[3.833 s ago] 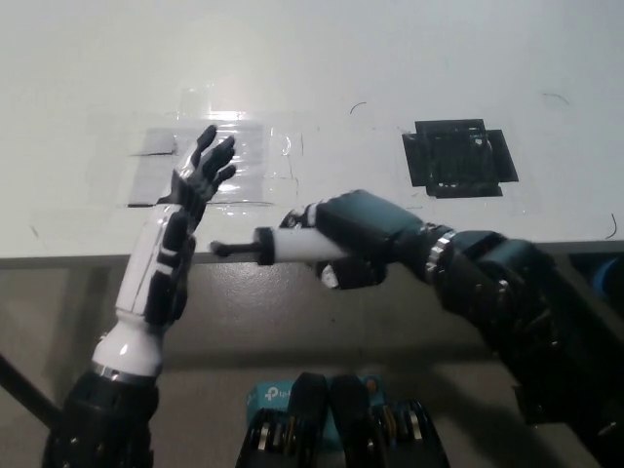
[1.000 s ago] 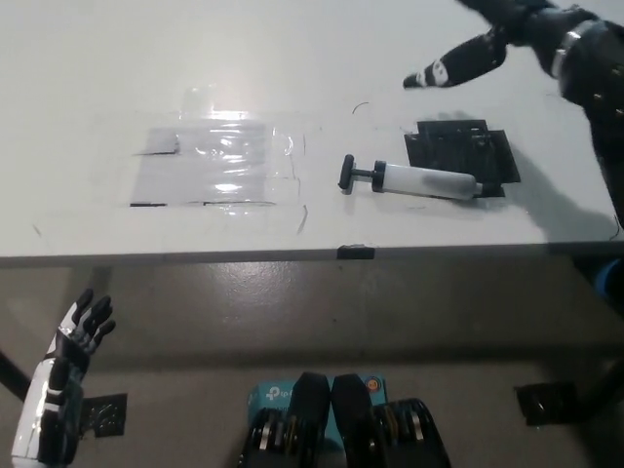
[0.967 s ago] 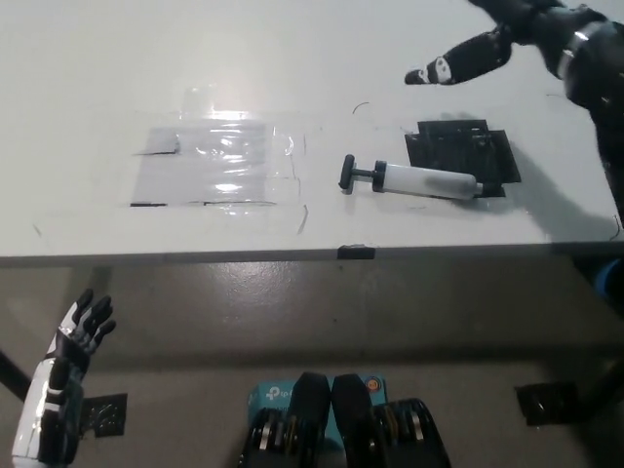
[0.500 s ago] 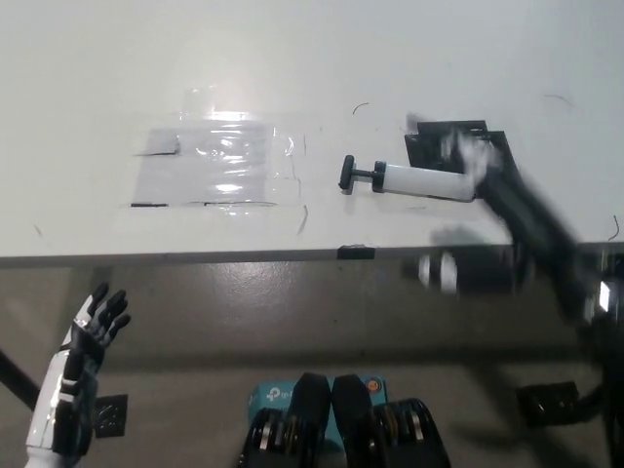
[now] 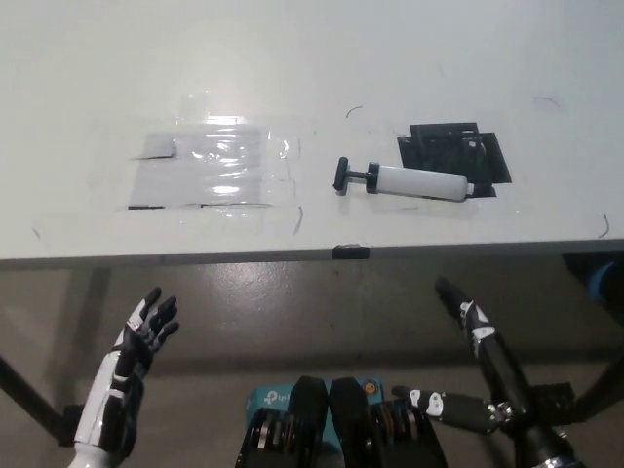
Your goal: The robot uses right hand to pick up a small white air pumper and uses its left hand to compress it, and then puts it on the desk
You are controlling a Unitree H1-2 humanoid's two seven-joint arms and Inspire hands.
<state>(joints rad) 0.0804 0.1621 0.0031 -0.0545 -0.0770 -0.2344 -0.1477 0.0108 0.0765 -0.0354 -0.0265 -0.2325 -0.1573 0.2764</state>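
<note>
Air pump: lay on its side on the white desk, upper centre-right of frame, black T-handle to picture left, white barrel to the right; barrel end rested on the edge of a black square patch. No hand touched it.
Right hand: black, lower right of frame, below the desk edge, well apart from the pump. Held nothing; fingers appeared extended, not curled.
Left hand: white w/ black fingers, lower left, also below the desk edge. Fingers spread, empty, still moving.
Task status: judged from this layout, pump was set down flat, so the put-down step looked finished; both arms low prob. because nothing was left to hold.
Why flat: on its side the pump could not tip; the T-handle likely stopped it from rolling.
Other: clear tape patch on the desk, upper left-centre, near the pump but not touching it.
</note>
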